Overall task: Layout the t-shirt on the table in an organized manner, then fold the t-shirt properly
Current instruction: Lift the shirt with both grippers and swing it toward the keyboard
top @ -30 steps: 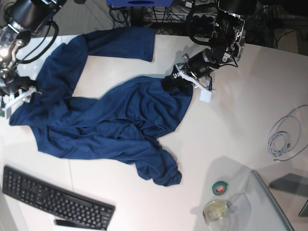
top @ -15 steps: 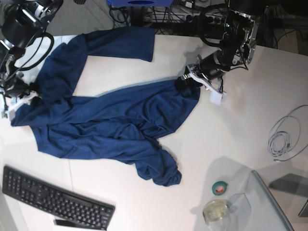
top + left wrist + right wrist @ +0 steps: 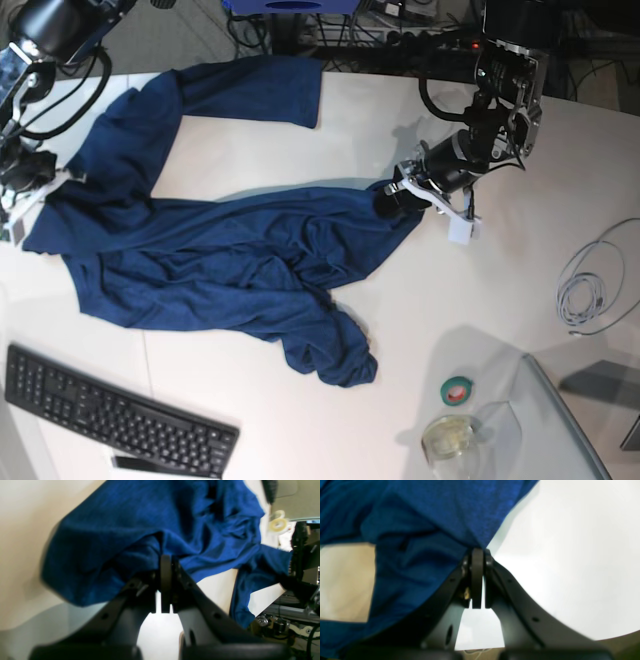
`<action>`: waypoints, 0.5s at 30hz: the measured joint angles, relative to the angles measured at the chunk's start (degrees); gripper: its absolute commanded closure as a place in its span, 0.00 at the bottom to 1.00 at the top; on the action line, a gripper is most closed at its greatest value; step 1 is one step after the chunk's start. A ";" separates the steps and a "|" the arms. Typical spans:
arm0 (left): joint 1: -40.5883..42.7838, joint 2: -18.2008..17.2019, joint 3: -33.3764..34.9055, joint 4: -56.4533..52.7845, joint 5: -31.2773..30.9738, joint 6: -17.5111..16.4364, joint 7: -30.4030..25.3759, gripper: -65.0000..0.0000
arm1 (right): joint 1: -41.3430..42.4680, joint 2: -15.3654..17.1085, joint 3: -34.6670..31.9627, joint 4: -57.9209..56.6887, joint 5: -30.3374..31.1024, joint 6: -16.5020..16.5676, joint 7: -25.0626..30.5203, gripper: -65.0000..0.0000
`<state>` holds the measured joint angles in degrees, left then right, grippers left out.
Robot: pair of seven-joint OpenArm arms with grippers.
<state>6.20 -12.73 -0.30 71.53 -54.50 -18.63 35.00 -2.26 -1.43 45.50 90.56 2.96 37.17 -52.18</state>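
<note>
- T-shirt lies bunched and twisted on the white table, stretched between the two arms, one sleeve flung toward the far edge.
- Left gripper has its jaws pressed together on a cloth edge (a thin pinch); a hard pull could slip it free.
- Right gripper pinches the opposite edge, jaws tight together.
- Pulling apart unevenly may drag the bundled lower fold rather than flatten it, or sweep it toward the keyboard.
</note>
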 measured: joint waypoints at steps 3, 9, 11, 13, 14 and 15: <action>-0.04 -0.61 -0.07 -0.02 0.09 0.24 0.00 1.00 | -0.52 -1.51 -0.13 -0.52 0.22 0.00 -2.21 1.00; -1.25 -0.26 -0.04 -0.26 0.02 0.11 -0.04 1.00 | -0.92 -2.34 0.28 -4.44 0.02 -0.04 -4.46 0.93; -1.05 -0.48 -0.04 -0.28 0.04 0.22 -0.02 1.00 | -1.75 -2.40 0.28 -4.39 0.04 -0.04 -4.46 0.76; -0.96 -0.59 -0.04 -0.35 0.07 0.24 -0.02 1.00 | -2.56 -2.43 0.28 -3.63 -0.17 -0.02 -4.46 0.55; -1.03 -0.52 -0.04 -0.37 0.26 0.22 -0.02 1.00 | -2.75 -2.38 0.35 -2.84 -0.17 -0.02 -4.39 0.46; -1.05 -0.39 -0.04 -0.37 0.76 0.20 -0.02 1.00 | -2.73 -2.38 1.20 -2.14 0.33 0.02 -4.02 0.39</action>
<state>5.15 -13.13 -0.34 71.16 -53.74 -18.44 34.98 -4.99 -3.81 46.70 88.42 3.29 37.19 -56.21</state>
